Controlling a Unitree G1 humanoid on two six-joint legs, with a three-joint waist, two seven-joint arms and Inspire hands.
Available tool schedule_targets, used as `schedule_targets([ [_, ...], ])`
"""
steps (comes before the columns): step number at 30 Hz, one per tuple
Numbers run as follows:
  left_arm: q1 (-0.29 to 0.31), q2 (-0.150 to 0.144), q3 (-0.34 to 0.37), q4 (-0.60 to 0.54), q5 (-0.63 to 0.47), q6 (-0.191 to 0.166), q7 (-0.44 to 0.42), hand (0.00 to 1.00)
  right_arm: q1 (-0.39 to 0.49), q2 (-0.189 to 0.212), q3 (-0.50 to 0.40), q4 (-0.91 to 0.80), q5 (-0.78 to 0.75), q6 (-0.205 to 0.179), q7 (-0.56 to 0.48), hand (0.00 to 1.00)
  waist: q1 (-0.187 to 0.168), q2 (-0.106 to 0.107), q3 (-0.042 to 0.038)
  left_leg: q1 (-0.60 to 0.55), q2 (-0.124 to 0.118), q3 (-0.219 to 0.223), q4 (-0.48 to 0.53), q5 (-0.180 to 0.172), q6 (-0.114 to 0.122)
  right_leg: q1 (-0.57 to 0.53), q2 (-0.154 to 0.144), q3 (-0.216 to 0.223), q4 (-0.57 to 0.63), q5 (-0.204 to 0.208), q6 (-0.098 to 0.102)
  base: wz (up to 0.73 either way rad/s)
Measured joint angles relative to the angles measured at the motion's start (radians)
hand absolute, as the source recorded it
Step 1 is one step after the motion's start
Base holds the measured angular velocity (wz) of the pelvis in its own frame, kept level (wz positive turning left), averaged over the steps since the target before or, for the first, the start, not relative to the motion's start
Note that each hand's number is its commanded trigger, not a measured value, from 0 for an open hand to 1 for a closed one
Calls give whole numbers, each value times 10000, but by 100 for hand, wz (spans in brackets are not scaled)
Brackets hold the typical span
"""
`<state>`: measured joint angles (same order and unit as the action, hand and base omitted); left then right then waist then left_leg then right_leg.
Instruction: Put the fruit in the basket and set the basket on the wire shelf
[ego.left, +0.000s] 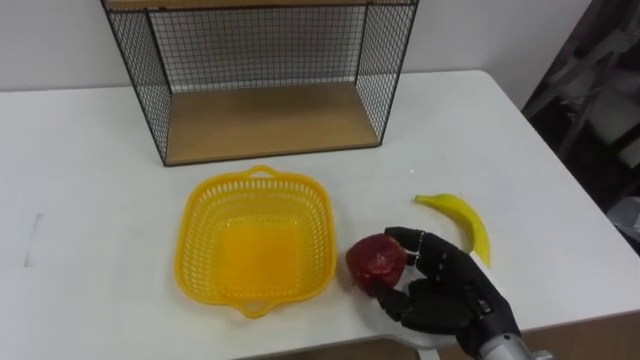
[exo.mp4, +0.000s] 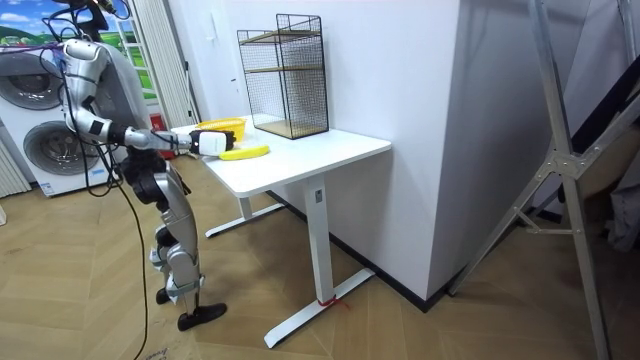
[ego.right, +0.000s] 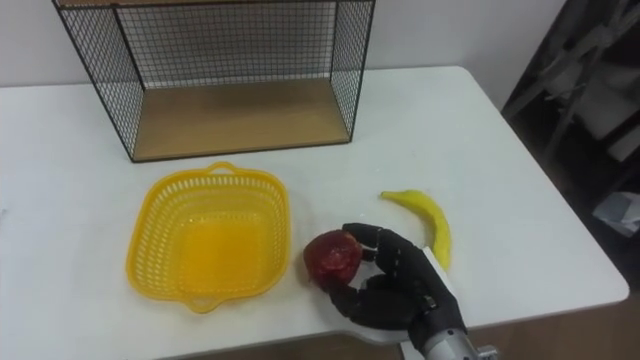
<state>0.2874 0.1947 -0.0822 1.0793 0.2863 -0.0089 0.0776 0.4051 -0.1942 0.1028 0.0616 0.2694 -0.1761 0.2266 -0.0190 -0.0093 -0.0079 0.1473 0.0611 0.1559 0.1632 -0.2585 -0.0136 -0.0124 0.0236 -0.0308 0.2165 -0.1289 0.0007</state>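
- Red fruit (ego.left: 376, 262): round, dark red, low in the frame a little right of centre. It lies just outside the lower right corner of the basket, close to its rim and not inside it.
- Whether the fruit rests on the tabletop or is lifted clear of it, I cannot tell.
- Right hand (ego.left: 445, 292): black, coming in from the lower right corner of the eye views. Its fingers curl over the top and right side of the red fruit and the thumb closes in from below, so the fruit is grasped on its right half.
- Banana (ego.left: 466, 221): yellow, lying flat on the tabletop just to the upper right of the hand. Its stem end points toward the upper left, and it lies apart from the fruit and well clear of the basket.
- Basket (ego.left: 197, 232): yellow plastic lattice, squarish, with a small handle at its far edge and another at its near edge. It sits left of centre in the frame with nothing in it.
- Wire shelf (ego.left: 265, 122): black mesh sides and back with a wooden floor, open toward the camera. It stands at top centre, just behind the basket.
- Tabletop (ego.left: 80, 200): white, carrying all of the above.
- Room view: the robot stands at the tabletop's end on the room view's left, one arm stretched out over it, washing machines behind it.
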Motion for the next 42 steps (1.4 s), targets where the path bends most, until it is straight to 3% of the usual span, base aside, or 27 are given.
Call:
schedule_targets([
  [5, -15, -89, -3, 164, -6, -3, 107, 0, -44, -3, -10, -748, 19, 476, -240, 100, -35, 61, 50, -10, 0, 23, -9, 0, 0, -73, 2, 3, 92, -1, -1, 0],
  [11, -55, -168, 2, 422, -3, -3, 284, 0, -257, 9, -311, -2035, 26, 476, -1120, 100, -20, -12, 59, -11, -1, 31, -9, 0, 0, -85, 2, 23, 114, -3, -2, 0],
  [25, -223, -176, 2, 431, 7, -80, 274, 0, -1149, 41, -306, -3902, -24, 473, -1593, 100, 66, -9, 51, 1, 5, 42, -27, 1, 0, -59, 6, 26, 102, -2, -2, 0],
  [33, -380, -150, 3, 432, 13, -75, 4, 0, -1663, -71, 12, -4359, -2455, 473, -1442, 100, 351, 3, 55, -161, 4, 51, 34, 1, 1, -250, -4, 1, 209, 4, -11, 0],
  [37, -539, -128, 1, 426, 17, -53, -183, 0, -2024, -351, 281, -4356, -3823, 474, -1365, 100, 572, -7, 56, -180, 6, 49, 18, 6, 7, -268, -1, -1, 221, 13, -25, 0],
  [42, -550, -11, -31, 406, 14, -49, -304, 0, -2054, -549, 840, -4343, -4373, 588, -971, 100, 709, -122, 58, -171, 4, 24, 31, 10, 10, -245, -5, -9, 223, 13, -24, 0],
])
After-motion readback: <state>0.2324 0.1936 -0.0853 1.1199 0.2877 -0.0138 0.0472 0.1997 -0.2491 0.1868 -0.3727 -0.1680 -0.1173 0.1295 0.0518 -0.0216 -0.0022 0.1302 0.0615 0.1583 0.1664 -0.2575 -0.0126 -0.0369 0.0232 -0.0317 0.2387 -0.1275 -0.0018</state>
